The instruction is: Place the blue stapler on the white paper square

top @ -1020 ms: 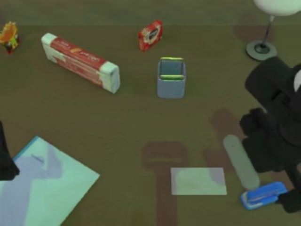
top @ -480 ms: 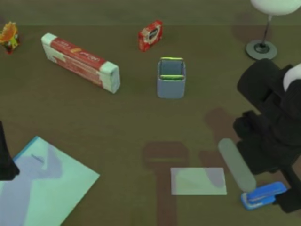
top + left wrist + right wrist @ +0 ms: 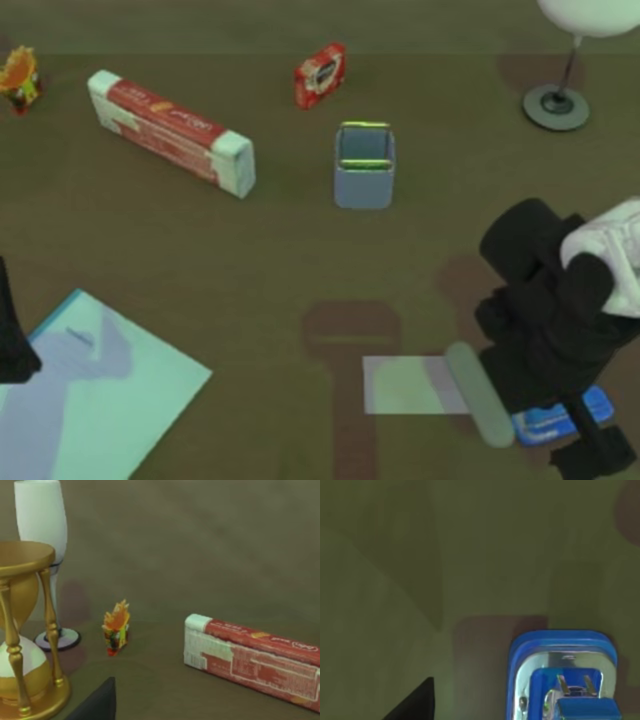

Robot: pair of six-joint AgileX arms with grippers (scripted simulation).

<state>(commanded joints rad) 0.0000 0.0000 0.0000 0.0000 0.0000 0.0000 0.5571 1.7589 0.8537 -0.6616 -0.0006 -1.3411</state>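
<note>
Starting at the table's left edge in the top view, my left arm's gripper (image 3: 12, 345) sits parked beside the large light-cyan sheet (image 3: 110, 400); how its jaws stand cannot be told. Its wrist camera faces a gold hourglass (image 3: 25, 640), a white vase (image 3: 42, 535), a small orange-and-yellow toy (image 3: 116, 626) and a long red-and-white carton (image 3: 252, 660). In the top view the same toy (image 3: 19, 76) stands at the far left, with the carton (image 3: 170, 130) just to its right. Further right come a small red box (image 3: 320, 74) and a grey-blue square cup (image 3: 364, 166), upright and well apart from the carton.

Near the front edge lies the white paper square (image 3: 405, 385), flat on the table. A pale green rounded bar (image 3: 480, 394) crosses its right edge. Just right of that, the blue stapler (image 3: 560, 417) rests on the table, beside the paper and off it, mostly covered from above by my right arm.

The right gripper (image 3: 590, 440) hangs above the stapler; the top view appears to put it at the stapler's right end, though the arm hides most of it. The right wrist view looks straight down on the stapler (image 3: 562, 677), and its jaws' opening cannot be told. A grey lamp base (image 3: 555, 105) stands at the far right rear.
</note>
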